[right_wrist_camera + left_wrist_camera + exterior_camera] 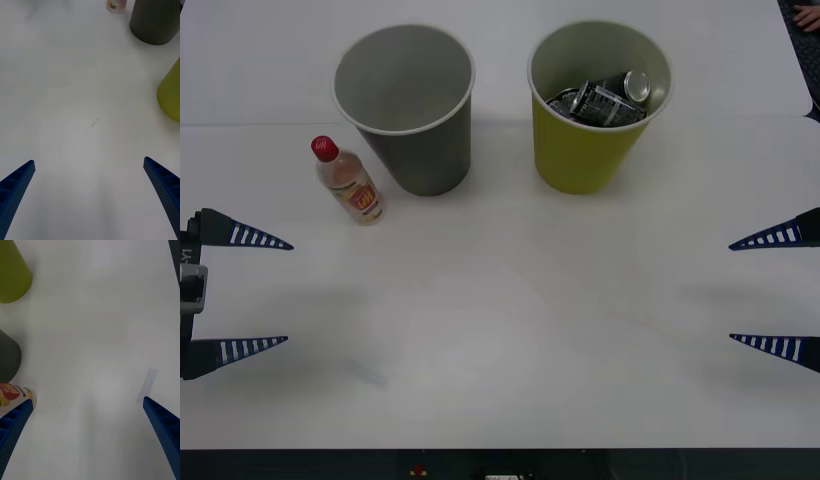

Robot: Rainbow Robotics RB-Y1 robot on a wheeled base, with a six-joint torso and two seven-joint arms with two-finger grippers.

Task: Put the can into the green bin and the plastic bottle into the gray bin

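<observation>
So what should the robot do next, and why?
Probably move the left tool toward the bottle to grab it. The can already lies in the green bin, but the bottle stands on the table beside the empty gray bin. The left tool is open and nearest it; the right tool waits open at the far side.

the left gripper (288,291) sits at the left edge of the front view, well above the table, its two blue ribbed fingers (250,237) spread wide and pointing inward. the right gripper (730,292) mirrors it at the right edge, fingers (770,238) likewise wide apart and holding nothing. in each wrist view the fingers (159,423) (161,183) stand at the corners, far apart.
</observation>
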